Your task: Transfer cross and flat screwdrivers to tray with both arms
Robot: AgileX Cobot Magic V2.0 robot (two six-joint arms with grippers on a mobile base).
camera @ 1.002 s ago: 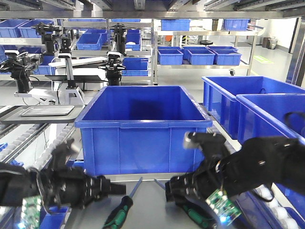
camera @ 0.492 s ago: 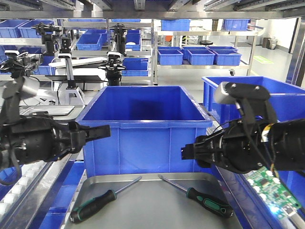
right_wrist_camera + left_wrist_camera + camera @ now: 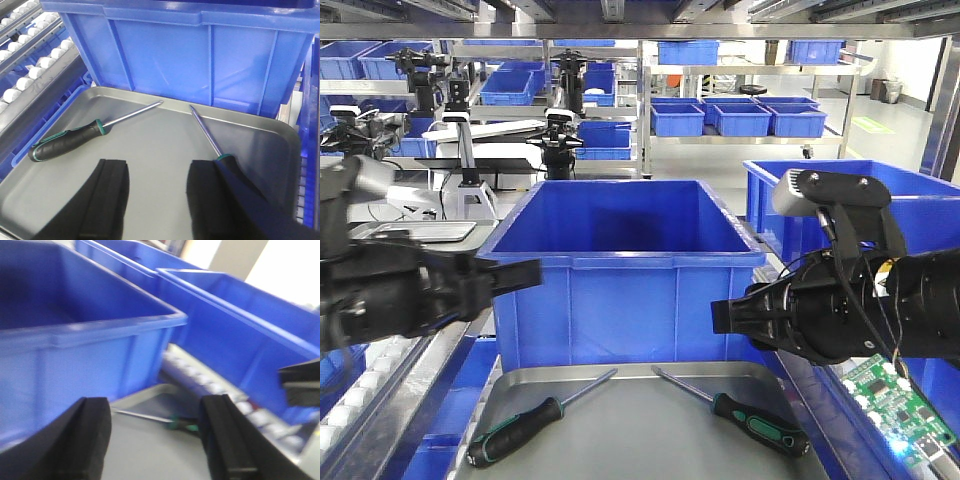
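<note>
Two screwdrivers with black-and-green handles lie on the grey metal tray [image 3: 650, 440]. The left screwdriver [image 3: 515, 432] points its shaft up and to the right. The right screwdriver [image 3: 760, 425] points its shaft up and to the left. My left gripper [image 3: 525, 275] hangs open above the tray's left side, holding nothing. My right gripper [image 3: 720, 315] is open above the right side. In the right wrist view my right gripper [image 3: 157, 200] hovers over the tray [image 3: 280, 130] between the left screwdriver [image 3: 65, 142] and the right screwdriver [image 3: 205, 132], whose handle is partly hidden. My left gripper [image 3: 157, 440] looks across at one screwdriver [image 3: 172, 421].
A deep blue bin [image 3: 620, 260] stands right behind the tray. More blue bins [image 3: 860, 215] line the right side. Roller conveyors [image 3: 35, 65] run along the left. Another metal tray [image 3: 420, 232] and other robot arms stand at the back left.
Both arms have risen from low over the tray. The screwdrivers lie free, and the left one now lies flatter.
</note>
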